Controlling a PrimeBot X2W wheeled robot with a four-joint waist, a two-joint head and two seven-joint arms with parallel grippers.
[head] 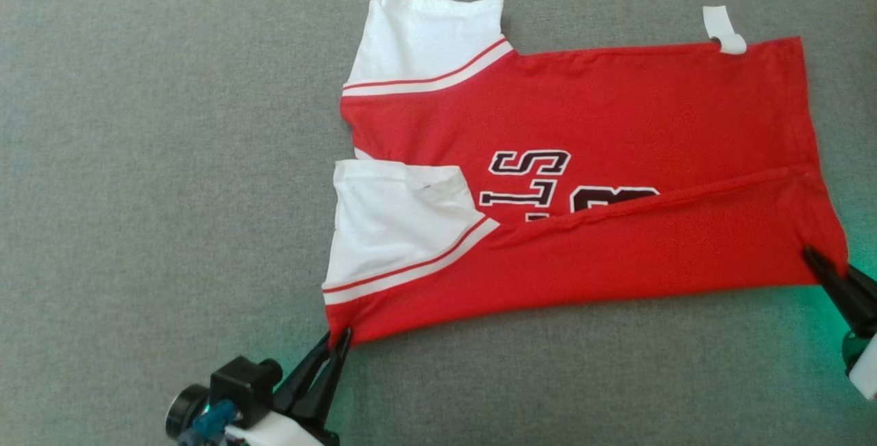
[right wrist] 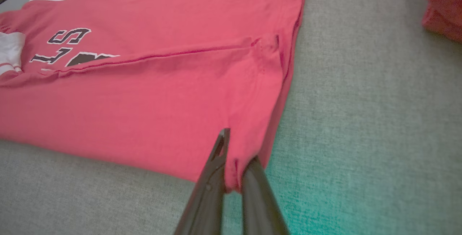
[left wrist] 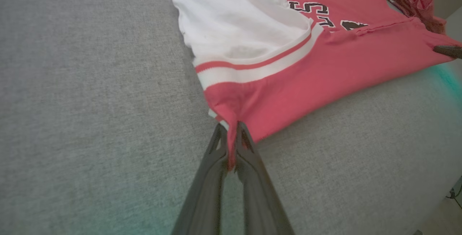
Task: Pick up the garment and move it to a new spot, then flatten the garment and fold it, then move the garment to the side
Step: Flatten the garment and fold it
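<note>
The fold was the step in hand: the garment (head: 616, 110), a red jersey with white sleeves, lay spread across the middle of the grey fabric-covered tabletop (head: 137, 192), its near long side turned in over the lettering. The left claw (head: 340, 343) was closed tight on the near corner at the sleeve end, cloth pinched between its fingers. The right claw (head: 812, 254) was likewise closed on the near corner at the hem. The next move probably called for both to open and let go of the cloth, leaving the jersey where it lay.
</note>
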